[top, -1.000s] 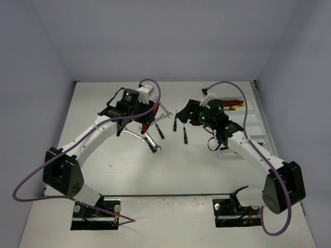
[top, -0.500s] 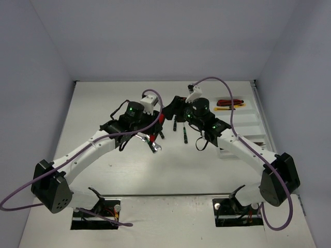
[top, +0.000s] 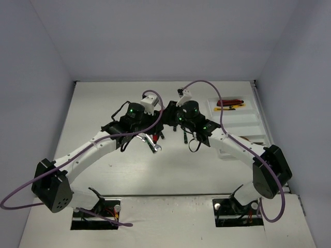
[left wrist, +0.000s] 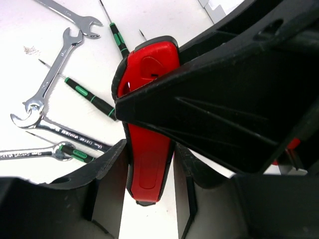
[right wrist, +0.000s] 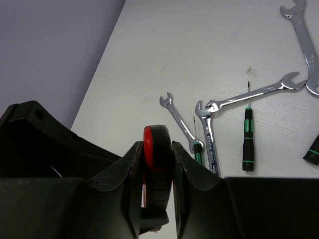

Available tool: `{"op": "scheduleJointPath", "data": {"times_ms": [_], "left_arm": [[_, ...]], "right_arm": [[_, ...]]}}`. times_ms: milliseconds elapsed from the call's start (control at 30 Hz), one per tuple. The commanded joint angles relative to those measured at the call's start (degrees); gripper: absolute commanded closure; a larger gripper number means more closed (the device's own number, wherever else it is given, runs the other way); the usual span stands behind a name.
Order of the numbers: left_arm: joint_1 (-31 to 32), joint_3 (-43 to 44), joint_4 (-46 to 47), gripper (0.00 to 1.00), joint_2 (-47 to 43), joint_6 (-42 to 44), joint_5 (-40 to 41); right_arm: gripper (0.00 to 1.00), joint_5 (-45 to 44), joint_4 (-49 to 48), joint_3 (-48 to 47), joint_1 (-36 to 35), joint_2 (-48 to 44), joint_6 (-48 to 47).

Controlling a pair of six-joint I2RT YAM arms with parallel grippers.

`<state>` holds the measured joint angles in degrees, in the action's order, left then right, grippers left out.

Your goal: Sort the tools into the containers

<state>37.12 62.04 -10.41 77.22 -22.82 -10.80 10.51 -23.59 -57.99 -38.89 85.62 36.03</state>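
Both grippers meet over the table's middle on one red-handled cutter point(top: 152, 138). My left gripper point(top: 158, 122) has its fingers against one end of the red handle point(left wrist: 149, 159), shut on it. My right gripper point(top: 168, 117) is shut on the other end point(right wrist: 158, 149); its black finger point(left wrist: 224, 99) crosses the left wrist view. Silver wrenches point(left wrist: 50, 82) point(right wrist: 251, 94) and black-and-green screwdrivers point(left wrist: 89, 99) point(right wrist: 247, 139) lie on the table below. The white tray point(top: 243, 124) sits at the right, with red and yellow tools point(top: 227, 103) in its far compartment.
One wrench point(top: 155, 147) and a screwdriver point(top: 184, 135) show below the grippers in the top view. Purple cables loop over both arms. Grey walls close in the table at the left, back and right.
My left gripper carried the red-handled cutter rightward. My right gripper moved left from near the tray and closed on the cutter's other end.
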Motion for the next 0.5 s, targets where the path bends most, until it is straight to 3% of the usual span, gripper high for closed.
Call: {"op": "scheduleJointPath", "data": {"times_ms": [0,200,333,467], "left_arm": [[0.3,4.2,4.8,0.87,0.3,0.7,1.9],[-0.5,6.9,0.1,0.44,0.3,1.2,7.5],[-3.0,11.1,-8.5,0.28,-0.9,0.5,15.8],[-11.1,14.6,-16.9,0.24,-2.5,0.1,16.4]], "right_arm": [[0.97,-2.8,-3.7,-2.3,0.1,-0.9,-2.4],[1.00,-3.3,-3.7,-2.0,5.4,-2.0,-2.7],[1.00,-3.3,-3.7,-1.9,14.7,-3.3,-2.5],[1.00,-3.0,-4.2,-3.1,27.6,-1.9,-1.3]]}}
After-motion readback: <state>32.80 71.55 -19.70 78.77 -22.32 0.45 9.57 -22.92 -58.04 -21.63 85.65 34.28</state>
